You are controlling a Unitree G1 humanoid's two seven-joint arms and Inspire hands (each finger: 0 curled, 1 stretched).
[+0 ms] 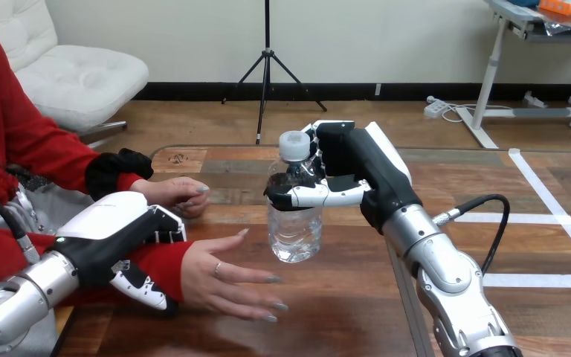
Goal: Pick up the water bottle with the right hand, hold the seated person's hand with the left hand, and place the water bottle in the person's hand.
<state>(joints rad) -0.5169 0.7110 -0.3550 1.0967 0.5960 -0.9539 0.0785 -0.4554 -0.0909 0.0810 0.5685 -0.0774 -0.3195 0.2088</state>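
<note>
Left hand (123,238) clasping the person's wrist (165,262) — right hand (342,175) holding the water bottle (295,223).
Near the table's (327,312) left edge, its fingers and thumb are curling round the red-sleeved wrist; the person's hand (219,279) is lying open. Right fingers are wrapping the upright bottle over the table's middle — just beside that open hand, not touching.

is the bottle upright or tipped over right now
Upright: the bottle is vertical, white cap on top, gripped near its neck by the right hand.
</note>
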